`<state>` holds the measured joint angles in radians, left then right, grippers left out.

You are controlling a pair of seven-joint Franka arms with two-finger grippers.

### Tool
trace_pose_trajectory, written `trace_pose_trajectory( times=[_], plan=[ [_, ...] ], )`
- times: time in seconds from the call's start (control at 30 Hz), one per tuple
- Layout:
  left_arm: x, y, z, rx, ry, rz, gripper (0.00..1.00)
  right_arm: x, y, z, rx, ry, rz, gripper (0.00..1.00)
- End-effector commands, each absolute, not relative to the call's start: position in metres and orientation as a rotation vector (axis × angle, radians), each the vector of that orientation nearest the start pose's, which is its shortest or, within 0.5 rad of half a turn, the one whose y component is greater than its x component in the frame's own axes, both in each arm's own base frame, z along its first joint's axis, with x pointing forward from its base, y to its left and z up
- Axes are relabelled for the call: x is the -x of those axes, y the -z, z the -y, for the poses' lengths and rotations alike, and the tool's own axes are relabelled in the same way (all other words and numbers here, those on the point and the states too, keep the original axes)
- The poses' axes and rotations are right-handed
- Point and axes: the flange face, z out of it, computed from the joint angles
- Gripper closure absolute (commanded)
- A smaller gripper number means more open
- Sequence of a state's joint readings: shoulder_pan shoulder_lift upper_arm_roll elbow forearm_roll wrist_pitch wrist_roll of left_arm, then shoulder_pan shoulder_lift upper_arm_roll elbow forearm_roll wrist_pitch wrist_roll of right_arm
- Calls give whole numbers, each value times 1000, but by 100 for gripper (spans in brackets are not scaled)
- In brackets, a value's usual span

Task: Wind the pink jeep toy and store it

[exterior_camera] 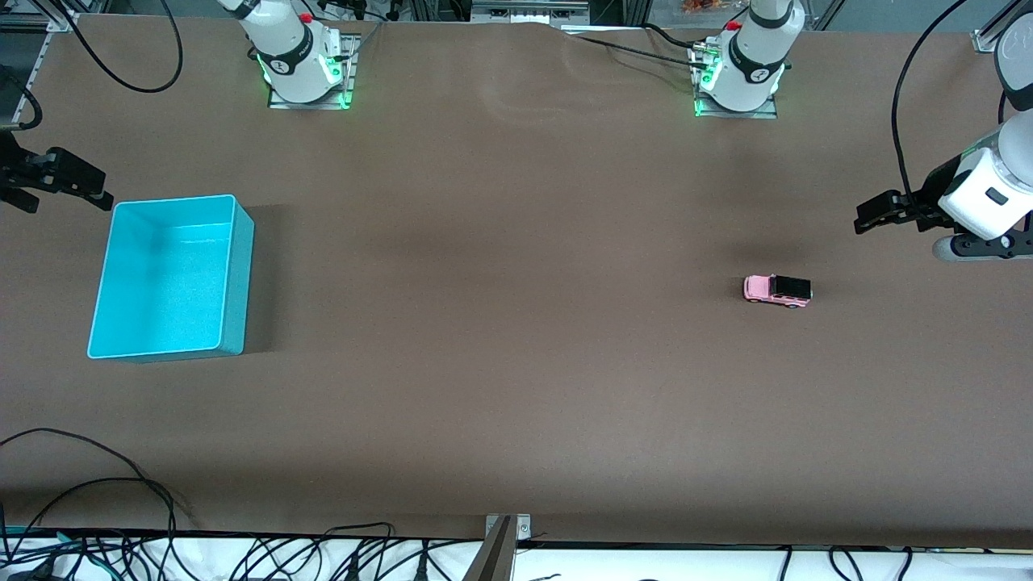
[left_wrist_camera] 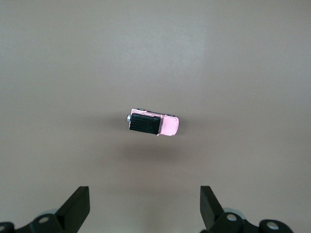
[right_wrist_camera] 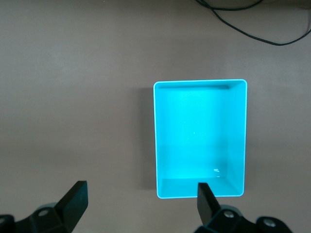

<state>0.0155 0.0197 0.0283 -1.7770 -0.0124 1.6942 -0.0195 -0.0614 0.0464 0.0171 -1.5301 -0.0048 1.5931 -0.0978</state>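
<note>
No text or label seems readable on anything here.

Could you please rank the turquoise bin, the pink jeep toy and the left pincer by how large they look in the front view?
1. Turquoise bin, largest by far.
2. Left pincer, though it hangs raised, nearer the camera, so this rank is unsure.
3. Pink jeep toy, smallest.

pink jeep toy: pink, black roof | bin: turquoise | table: brown

White arms, black joint bands, green-lit bases, red buttons, black claws.
</note>
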Motion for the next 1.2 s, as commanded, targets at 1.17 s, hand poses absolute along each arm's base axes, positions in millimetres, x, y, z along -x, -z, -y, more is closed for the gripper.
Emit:
trace_pose_trajectory(
  times=[1.17],
  plan=[
    [-557, -526, -25, 3155, -155, 117, 0, -572, -624, 23, 3124, 31, 91, 0]
  ],
)
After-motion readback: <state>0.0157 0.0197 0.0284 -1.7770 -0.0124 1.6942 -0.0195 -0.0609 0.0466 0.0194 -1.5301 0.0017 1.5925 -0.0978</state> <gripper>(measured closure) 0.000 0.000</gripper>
